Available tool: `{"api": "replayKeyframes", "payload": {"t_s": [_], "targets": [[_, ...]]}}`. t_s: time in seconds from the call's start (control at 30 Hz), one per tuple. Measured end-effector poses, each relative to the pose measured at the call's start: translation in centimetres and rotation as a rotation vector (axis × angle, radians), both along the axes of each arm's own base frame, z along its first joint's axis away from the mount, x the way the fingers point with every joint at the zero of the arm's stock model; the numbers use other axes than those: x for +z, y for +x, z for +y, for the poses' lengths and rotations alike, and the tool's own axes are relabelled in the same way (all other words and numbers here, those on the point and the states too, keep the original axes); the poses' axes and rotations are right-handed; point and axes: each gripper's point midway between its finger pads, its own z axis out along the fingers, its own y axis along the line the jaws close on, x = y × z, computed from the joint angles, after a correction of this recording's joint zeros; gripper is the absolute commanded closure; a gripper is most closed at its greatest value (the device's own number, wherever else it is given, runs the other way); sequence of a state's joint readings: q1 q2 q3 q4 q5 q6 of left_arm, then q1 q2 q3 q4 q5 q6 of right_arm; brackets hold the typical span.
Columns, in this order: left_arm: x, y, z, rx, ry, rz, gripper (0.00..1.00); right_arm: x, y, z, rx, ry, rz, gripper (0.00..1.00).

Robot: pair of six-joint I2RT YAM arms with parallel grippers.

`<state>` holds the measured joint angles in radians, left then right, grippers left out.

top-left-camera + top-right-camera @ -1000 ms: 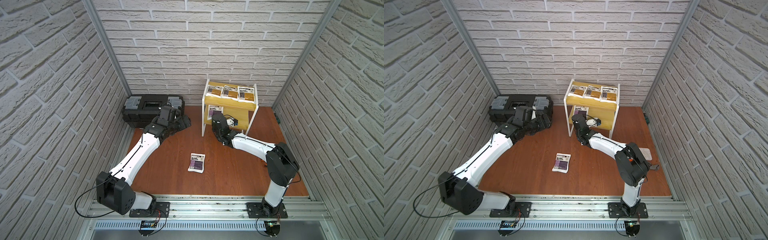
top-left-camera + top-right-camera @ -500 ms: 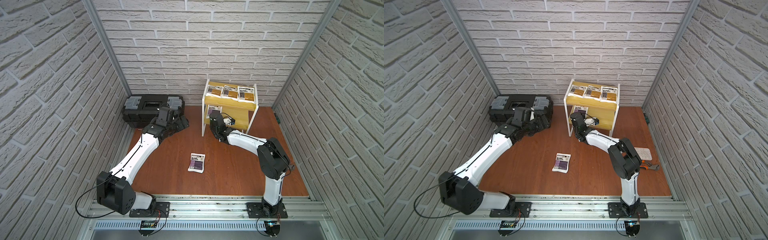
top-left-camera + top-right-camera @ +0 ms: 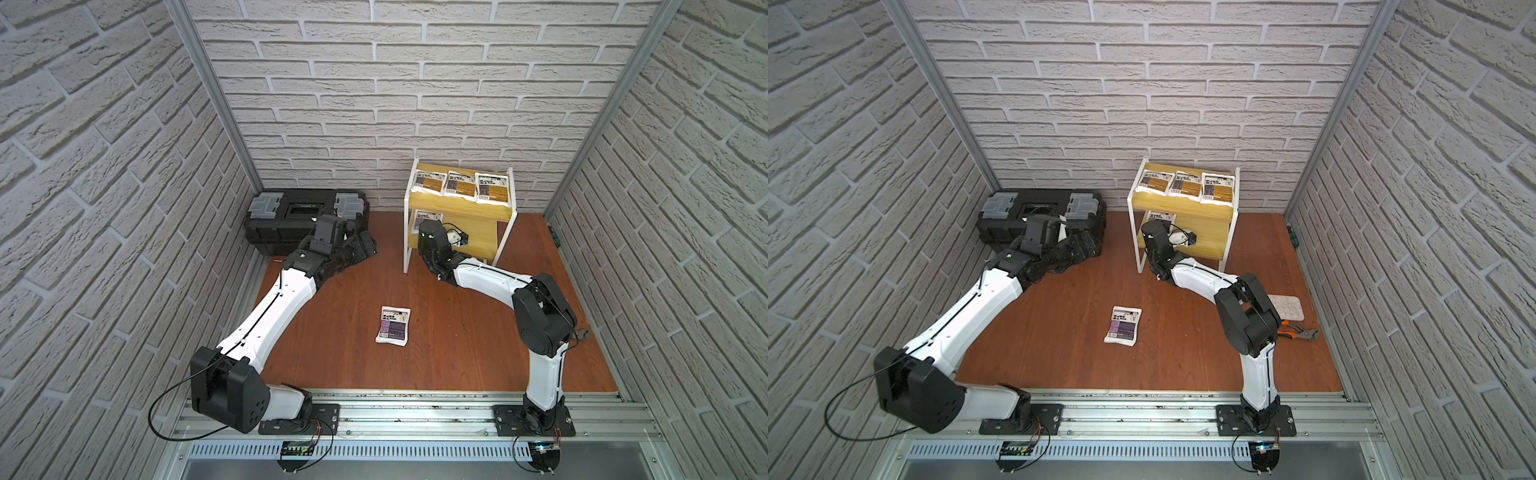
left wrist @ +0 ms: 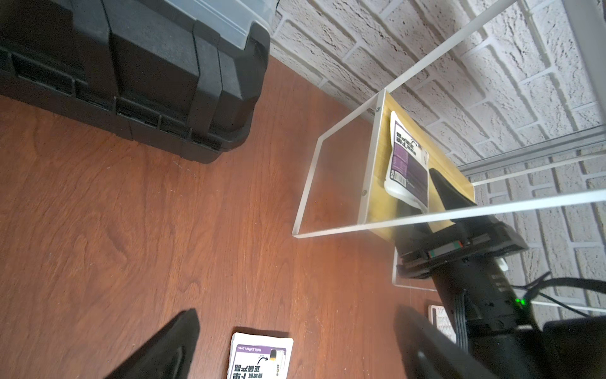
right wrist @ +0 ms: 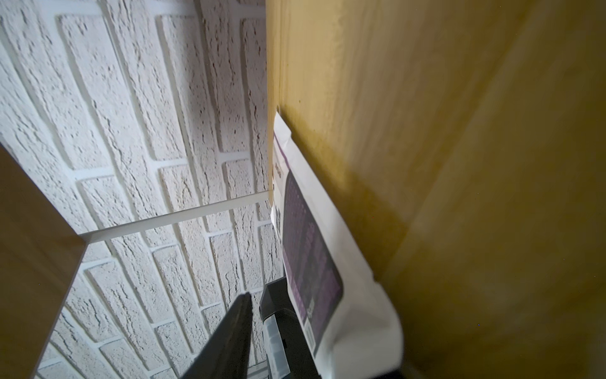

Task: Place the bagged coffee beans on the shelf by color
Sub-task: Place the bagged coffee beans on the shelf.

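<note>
Five coffee pouches are in sight. Nearest the rail, one purple pouch point(image 3: 392, 326) lies flat on the brown table point(image 3: 457, 357), label up, well apart from both arms. Off to the right side, a pair of pliers point(image 3: 1298, 331) and a white calculator point(image 3: 1287, 305) sit just beside the right arm's elbow.

Farther back, the left gripper point(image 3: 366, 250) hangs well above the table in front of the black toolbox point(image 3: 305, 216). The left wrist view shows its fingers spread wide with nothing between them.

At the back wall stands the shelf point(image 3: 457, 206). The right gripper point(image 5: 259, 295) reaches in over the lower board point(image 3: 484, 239), where the second purple pouch point(image 4: 408, 164) lies near the left end. In the right wrist view, the jaws stand a little apart, with the purple pouch's end showing in the gap. The pouch's edge lies against one finger point(image 5: 277, 321) and does not appear to be gripped, though the close angle makes this hard to judge.

On the upper board three yellow pouches point(image 3: 459, 185) lie side by side in a row.
</note>
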<state>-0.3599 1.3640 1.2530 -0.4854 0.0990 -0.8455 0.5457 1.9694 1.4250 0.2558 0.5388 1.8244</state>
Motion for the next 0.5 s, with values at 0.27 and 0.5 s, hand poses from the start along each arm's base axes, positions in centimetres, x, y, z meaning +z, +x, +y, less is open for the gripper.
{"api": "replayKeyframes", "payload": {"t_s": [0.27, 0.5], "targets": [[0.4, -0.3, 0.2, 0.002, -0.003, -0.012, 0.01, 0.4, -1.0, 0.7, 0.078, -0.004, 0.013, 0.45], [0.5, -1.0, 0.6, 0.005, 0.006, -0.021, 0.02, 0.5, -4.3, 0.4, 0.153, -0.032, 0.05, 0.44]]}}
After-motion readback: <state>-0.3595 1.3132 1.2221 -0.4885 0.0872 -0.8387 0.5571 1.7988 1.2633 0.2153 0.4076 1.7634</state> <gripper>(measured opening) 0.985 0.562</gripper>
